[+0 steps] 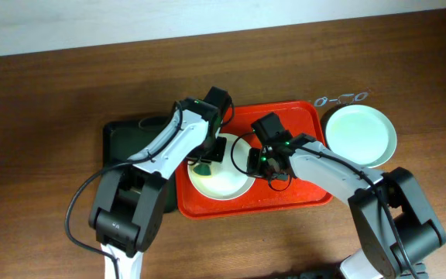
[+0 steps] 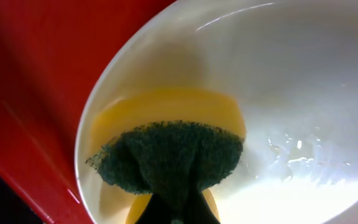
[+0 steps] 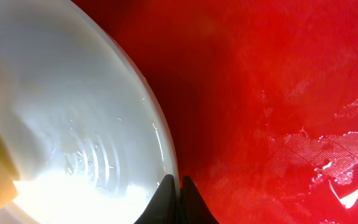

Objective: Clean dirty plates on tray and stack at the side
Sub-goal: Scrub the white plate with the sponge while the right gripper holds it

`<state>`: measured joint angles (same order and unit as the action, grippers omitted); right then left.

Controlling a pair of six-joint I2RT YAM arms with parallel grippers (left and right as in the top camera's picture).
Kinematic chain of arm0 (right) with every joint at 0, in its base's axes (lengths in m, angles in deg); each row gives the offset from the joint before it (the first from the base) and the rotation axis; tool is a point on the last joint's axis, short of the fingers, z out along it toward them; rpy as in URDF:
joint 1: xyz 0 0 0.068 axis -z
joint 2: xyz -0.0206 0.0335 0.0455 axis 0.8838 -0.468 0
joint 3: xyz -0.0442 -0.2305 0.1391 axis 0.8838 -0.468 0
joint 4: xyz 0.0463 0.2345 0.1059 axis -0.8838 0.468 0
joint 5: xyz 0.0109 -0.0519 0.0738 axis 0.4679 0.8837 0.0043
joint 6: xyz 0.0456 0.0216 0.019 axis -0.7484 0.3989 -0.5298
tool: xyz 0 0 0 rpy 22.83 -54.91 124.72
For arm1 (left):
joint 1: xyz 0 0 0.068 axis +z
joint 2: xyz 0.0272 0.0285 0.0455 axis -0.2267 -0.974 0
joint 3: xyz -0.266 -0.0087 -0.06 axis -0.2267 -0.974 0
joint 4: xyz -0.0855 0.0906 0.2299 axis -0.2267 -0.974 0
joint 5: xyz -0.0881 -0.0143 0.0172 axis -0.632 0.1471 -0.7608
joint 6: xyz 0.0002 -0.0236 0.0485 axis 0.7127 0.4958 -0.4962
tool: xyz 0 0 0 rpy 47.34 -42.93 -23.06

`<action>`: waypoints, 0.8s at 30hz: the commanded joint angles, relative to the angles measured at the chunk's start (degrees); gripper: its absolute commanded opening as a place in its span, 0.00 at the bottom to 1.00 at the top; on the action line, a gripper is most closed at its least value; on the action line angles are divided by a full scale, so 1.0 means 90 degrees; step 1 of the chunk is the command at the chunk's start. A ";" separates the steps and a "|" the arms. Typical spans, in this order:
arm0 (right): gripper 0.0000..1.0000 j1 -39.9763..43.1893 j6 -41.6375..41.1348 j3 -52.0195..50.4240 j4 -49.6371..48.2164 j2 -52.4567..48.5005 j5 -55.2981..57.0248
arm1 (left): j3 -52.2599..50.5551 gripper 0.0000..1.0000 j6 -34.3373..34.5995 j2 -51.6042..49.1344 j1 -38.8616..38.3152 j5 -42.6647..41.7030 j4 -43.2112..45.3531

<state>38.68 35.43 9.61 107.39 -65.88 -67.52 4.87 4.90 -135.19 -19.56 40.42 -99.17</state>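
A white plate (image 1: 227,184) lies on the red tray (image 1: 300,116), left of its middle. My left gripper (image 1: 205,163) is shut on a yellow sponge with a dark green scouring face (image 2: 166,155), pressed onto the plate's inside (image 2: 291,93) near its rim. My right gripper (image 1: 260,164) is shut on the plate's right rim (image 3: 166,149), its fingertips (image 3: 178,186) pinching the edge over the tray floor (image 3: 278,93). A pale green plate (image 1: 360,133) sits on the table to the right of the tray.
A smaller black tray (image 1: 126,139) lies against the red tray's left side, under my left arm. A small metal object (image 1: 339,98) lies on the wooden table behind the green plate. Wet streaks mark the tray floor (image 3: 353,186).
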 commanded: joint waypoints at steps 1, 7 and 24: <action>0.04 -0.0075 -0.0027 -0.0019 0.0005 -0.0022 0.0039 | -0.0061 0.00 0.0087 -0.0427 -0.0036 0.0063 -0.0012; 0.04 -0.0075 -0.0027 -0.0019 0.0000 -0.0022 0.0039 | -0.0034 0.00 -0.0372 -0.0602 -0.0039 -0.1744 -0.0010; 0.04 -0.0075 -0.0027 -0.0019 0.0005 -0.0022 0.0039 | 0.0112 0.00 -0.0180 0.0840 -0.0027 -0.0311 -0.0102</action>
<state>38.68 35.43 9.61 107.41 -65.88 -67.35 7.76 1.52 -124.79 -19.67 32.88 -101.33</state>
